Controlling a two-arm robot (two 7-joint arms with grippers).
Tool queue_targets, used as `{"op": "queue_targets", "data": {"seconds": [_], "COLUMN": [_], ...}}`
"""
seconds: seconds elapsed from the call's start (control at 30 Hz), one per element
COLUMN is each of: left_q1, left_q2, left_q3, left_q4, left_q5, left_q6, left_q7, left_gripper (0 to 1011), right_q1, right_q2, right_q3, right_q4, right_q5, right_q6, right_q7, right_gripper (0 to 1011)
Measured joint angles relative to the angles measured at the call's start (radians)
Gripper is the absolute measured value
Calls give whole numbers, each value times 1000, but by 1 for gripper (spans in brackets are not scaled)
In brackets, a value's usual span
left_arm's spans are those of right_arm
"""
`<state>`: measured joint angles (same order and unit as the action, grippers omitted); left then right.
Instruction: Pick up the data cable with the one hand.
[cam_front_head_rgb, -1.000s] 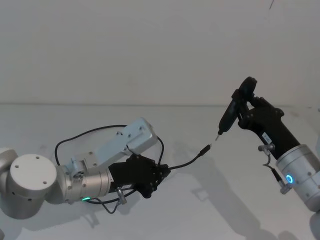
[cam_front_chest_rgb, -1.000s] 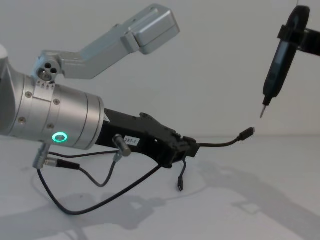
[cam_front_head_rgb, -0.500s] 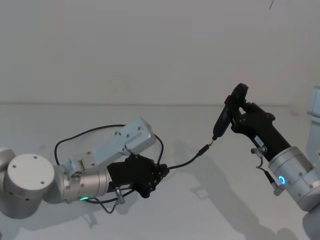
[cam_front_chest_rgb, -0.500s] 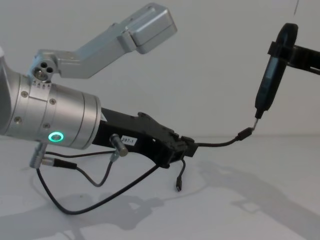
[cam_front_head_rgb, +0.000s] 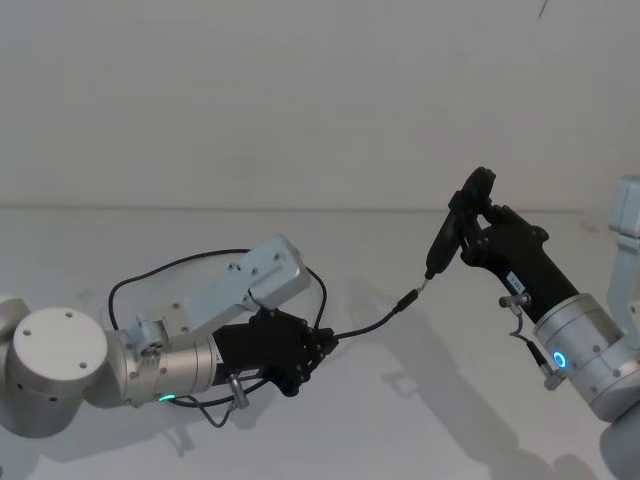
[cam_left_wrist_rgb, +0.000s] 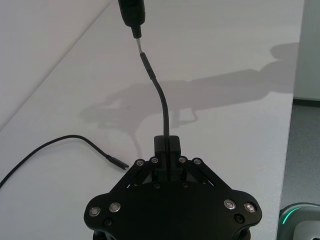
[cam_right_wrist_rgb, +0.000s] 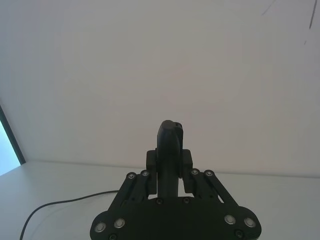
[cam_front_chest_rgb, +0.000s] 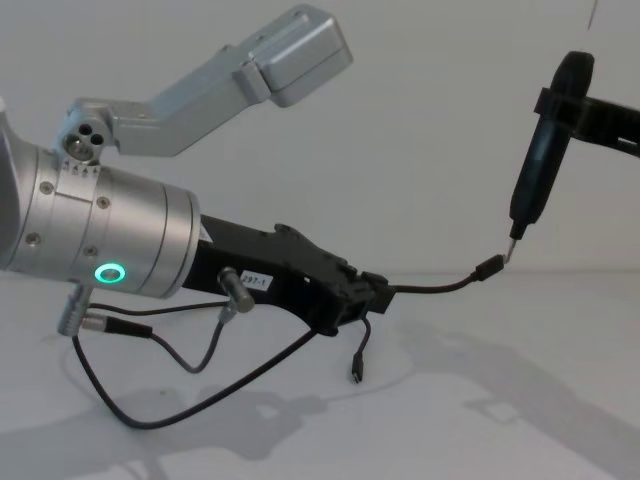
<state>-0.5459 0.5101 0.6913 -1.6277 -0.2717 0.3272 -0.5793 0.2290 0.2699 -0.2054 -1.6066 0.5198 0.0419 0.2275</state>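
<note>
Lowered since a second ago, the right gripper (cam_front_head_rgb: 478, 222), clamping the slim tool (cam_front_head_rgb: 443, 246), touches its tip to the data cable (cam_front_chest_rgb: 440, 289) plug, held above the tabletop (cam_front_head_rgb: 420, 400) by its cable in the left gripper (cam_front_chest_rgb: 372, 298) fingers; pressing harder could bend it free.

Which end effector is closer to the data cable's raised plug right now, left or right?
Left: the left end effector is shut on the data cable some way behind the raised plug. The right end effector sits higher, gripping the slim tool, whose tip meets the plug.
</note>
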Motion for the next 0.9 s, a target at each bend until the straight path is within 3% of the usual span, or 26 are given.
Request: {"op": "queue_targets", "data": {"seconds": [0.9], "left_q1": [0], "left_q2": [1], "left_q3": [0], "left_q4": [0], "left_q5": [0], "left_q6": [0], "left_q7": [0], "left_gripper": [40], "right_q1": [1], "right_q2": [-2], "right_q3": [5], "right_q4": [6], "right_q5": [-7], "right_q6": [3], "right_q7": [6], "right_gripper": [279]}}
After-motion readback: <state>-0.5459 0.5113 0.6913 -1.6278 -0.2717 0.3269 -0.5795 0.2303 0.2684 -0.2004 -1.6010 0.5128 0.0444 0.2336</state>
